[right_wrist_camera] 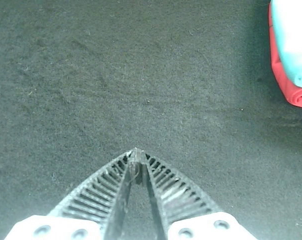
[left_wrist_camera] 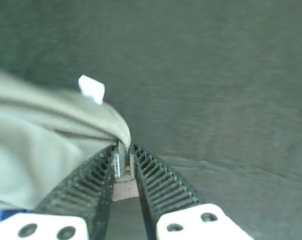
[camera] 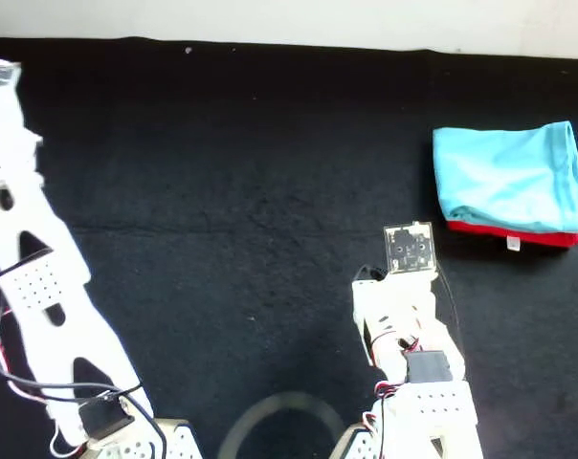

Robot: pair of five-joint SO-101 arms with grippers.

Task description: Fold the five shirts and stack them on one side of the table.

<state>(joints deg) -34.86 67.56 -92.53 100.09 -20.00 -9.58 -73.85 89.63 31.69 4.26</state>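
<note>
My left gripper [left_wrist_camera: 123,147] is shut on the edge of a pale grey shirt [left_wrist_camera: 41,145], whose white tag [left_wrist_camera: 91,89] sticks up beside the fingertips. The left arm [camera: 40,277] runs along the table's left edge toward the far left corner. A folded cyan shirt [camera: 509,177] lies on top of a folded red shirt [camera: 509,232] at the right side of the table. My right gripper [right_wrist_camera: 136,152] is shut with nothing in it, over bare black cloth, with the cyan shirt [right_wrist_camera: 293,35] and red shirt [right_wrist_camera: 286,80] off to one side. The right arm [camera: 409,325] stands near the front, left of the stack.
A black cloth [camera: 251,191] covers the table, with a light wall strip [camera: 289,19] along the far edge. The wide stretch between the two arms is bare cloth.
</note>
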